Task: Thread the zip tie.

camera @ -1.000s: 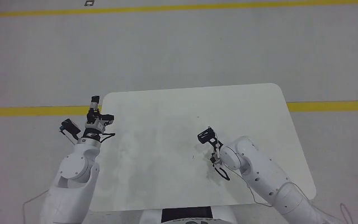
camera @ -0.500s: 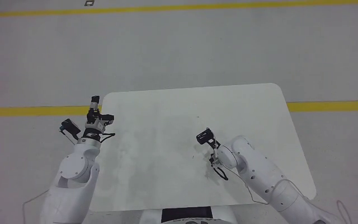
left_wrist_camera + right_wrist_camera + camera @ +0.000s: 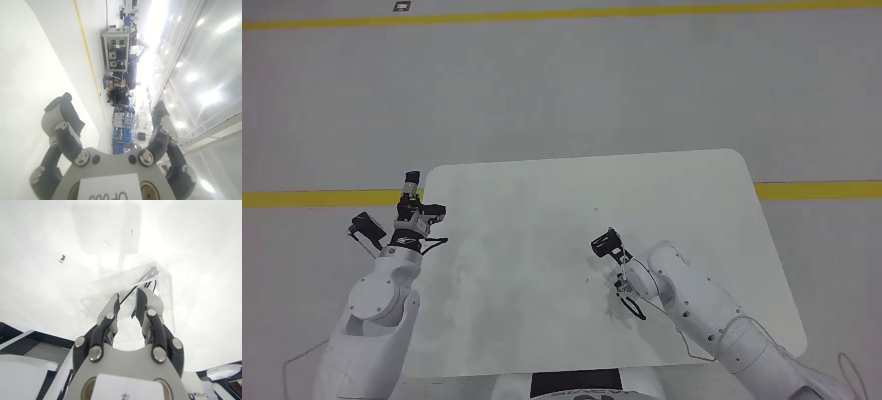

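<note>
A thin black zip tie (image 3: 146, 275) lies on a clear plastic block (image 3: 166, 291) on the white table (image 3: 542, 200). One strand of it runs between the fingers of my right gripper (image 3: 128, 296). That gripper points down over the block, right of the table's middle (image 3: 623, 288), and is open with a narrow gap; its pads do not press the strand. My left gripper (image 3: 112, 99) is wide open and holds nothing. It hangs at the table's left edge (image 3: 422, 198), pointing out over the floor.
A small brown scrap (image 3: 62, 258) lies on the table beyond the block. A yellow floor line (image 3: 302, 198) runs past the table on both sides. The table's far half is bare white surface.
My right arm has lowered slightly over the block. The left arm has not moved.
</note>
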Robot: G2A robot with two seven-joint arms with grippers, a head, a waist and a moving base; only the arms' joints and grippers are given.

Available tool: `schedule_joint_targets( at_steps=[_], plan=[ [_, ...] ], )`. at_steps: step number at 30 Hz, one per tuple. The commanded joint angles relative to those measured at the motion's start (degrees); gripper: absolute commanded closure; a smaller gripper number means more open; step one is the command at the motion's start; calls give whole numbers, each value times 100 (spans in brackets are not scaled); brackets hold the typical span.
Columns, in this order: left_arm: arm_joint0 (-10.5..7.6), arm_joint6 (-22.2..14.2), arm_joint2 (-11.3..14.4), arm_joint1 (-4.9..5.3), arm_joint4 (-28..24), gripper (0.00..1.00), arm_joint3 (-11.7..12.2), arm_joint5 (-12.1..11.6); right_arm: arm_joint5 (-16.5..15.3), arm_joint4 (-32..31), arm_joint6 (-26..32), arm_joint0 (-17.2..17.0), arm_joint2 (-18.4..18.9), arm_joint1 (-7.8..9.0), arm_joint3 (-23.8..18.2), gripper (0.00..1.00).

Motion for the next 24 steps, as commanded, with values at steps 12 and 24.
schedule_joint_targets(
  at_steps=[12, 24],
  plan=[
    [0, 0, 0, 0, 0, 0, 0, 0, 113, -127, 1, -18, 45, -15, -149, 100],
    [0, 0, 0, 0, 0, 0, 0, 0, -49, -202, -15, -347, 425, 77, -744, 100]
  ],
)
